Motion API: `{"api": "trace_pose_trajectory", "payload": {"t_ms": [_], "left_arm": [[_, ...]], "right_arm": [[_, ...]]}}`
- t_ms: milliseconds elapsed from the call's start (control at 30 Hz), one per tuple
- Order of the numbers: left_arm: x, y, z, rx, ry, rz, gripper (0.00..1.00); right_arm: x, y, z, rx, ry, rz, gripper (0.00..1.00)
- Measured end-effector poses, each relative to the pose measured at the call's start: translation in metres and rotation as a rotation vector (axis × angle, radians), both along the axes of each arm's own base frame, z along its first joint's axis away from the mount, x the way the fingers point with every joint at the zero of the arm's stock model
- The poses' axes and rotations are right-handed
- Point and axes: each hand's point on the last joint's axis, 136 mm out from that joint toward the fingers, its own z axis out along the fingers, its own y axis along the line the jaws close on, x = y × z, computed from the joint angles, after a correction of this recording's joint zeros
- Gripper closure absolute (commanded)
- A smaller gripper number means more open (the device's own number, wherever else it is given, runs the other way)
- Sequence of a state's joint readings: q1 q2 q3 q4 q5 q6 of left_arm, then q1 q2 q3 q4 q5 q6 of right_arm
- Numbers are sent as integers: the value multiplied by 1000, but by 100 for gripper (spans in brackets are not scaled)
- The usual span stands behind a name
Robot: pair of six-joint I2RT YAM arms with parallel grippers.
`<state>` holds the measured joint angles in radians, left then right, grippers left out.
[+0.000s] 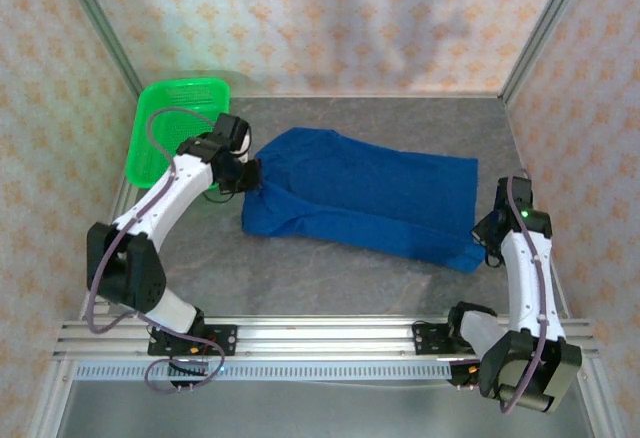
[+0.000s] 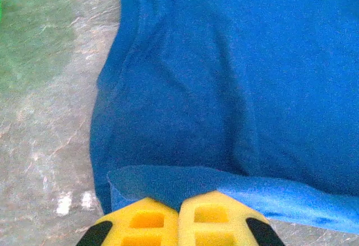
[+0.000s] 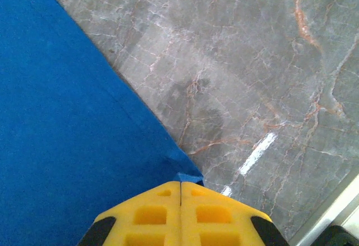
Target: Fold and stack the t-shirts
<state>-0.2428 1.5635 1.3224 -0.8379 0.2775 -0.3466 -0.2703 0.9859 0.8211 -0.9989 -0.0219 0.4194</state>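
Observation:
A royal-blue t-shirt [image 1: 360, 198] lies stretched across the middle of the grey marble table, plain side up. At the shirt's left end, my left gripper [image 1: 250, 173] is shut on a raised fold of the hem. In the left wrist view that hem [image 2: 168, 181] runs in between the yellow fingertips [image 2: 146, 215] of the left gripper [image 2: 180, 204]. My right gripper [image 1: 487, 238] is at the shirt's near right corner. In the right wrist view the right gripper [image 3: 180, 183] is shut, with the corner of the t-shirt [image 3: 67, 133] pinched at its tips.
A green plastic basket [image 1: 175, 123] stands at the back left, just behind the left arm; its green shows faintly [image 2: 22, 32] at the left wrist view's corner. Patterned walls close in the table. An aluminium rail [image 1: 320, 338] runs along the near edge.

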Motion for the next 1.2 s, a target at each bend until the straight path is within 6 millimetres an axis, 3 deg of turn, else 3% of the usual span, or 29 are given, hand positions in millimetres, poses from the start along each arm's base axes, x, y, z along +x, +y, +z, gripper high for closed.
{"api": "trace_pose_trajectory", "payload": {"t_ms": [167, 767, 967, 1200], "left_arm": [[17, -5, -2, 37, -3, -77, 100], [31, 4, -32, 150, 74, -129, 100], [47, -1, -32, 152, 60, -141, 100], [53, -1, -40, 162, 76, -140, 100]], "right_arm": [[-1, -3, -5, -7, 33, -4, 100], [17, -8, -21, -15, 40, 18, 100], [28, -10, -35, -6, 70, 31, 100], [38, -11, -59, 23, 133, 48, 100]]}}
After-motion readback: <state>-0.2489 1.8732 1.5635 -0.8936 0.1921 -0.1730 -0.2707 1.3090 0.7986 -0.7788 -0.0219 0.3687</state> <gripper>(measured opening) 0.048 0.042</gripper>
